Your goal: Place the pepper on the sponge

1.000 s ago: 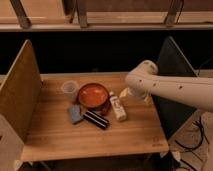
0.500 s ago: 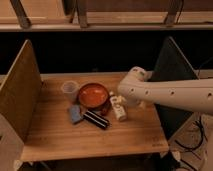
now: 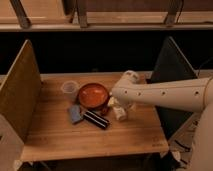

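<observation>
The pepper [image 3: 104,109] is a small dark-red thing on the wooden table [image 3: 55,135], between the orange bowl [image 3: 92,95] and a black bar [image 3: 96,119]. Left of the bar the blue-grey sponge [image 3: 75,113] lies flat, with nothing on it. My white arm reaches in from the right. Its gripper [image 3: 115,103] hangs low just right of the bowl and the pepper, over a pale bottle-like item [image 3: 120,113]. The arm's end hides part of that spot.
A clear plastic cup [image 3: 70,89] stands left of the bowl. A tall wooden panel [image 3: 22,90] walls the table's left side and a dark panel [image 3: 172,75] its right. A dark gap runs behind the table.
The arm has swung left and down, bringing the gripper from the table's right part to beside the bowl. The things on the table have not moved.
</observation>
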Robot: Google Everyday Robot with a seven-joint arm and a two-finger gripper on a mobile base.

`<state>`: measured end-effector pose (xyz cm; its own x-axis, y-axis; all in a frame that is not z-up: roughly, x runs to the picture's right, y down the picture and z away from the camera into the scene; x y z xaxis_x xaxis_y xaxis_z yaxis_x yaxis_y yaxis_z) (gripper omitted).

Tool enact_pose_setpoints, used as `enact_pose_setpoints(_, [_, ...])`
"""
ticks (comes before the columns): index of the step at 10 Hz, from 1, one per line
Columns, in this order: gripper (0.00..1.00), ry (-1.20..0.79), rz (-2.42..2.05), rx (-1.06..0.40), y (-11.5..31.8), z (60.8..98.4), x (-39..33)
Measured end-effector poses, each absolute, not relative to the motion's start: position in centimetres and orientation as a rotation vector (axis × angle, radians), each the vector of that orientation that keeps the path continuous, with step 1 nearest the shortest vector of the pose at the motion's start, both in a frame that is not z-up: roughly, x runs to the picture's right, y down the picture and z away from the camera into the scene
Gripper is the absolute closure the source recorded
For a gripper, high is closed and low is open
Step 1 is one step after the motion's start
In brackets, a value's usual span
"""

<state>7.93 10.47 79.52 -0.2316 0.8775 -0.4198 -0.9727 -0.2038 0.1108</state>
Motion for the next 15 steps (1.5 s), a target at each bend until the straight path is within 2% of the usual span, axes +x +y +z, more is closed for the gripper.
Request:
enact_pose_setpoints(2, [0.20,0.394,1.707,-0.371,10.9,80.4,4.8])
enact_pose_setpoints(7, [0.20,0.402,1.711,-0.381,11.4,80.5,4.9])
enact_pose_setpoints(15, [0.20,0.479,1.616,-0.490,14.7,84.6,0.6])
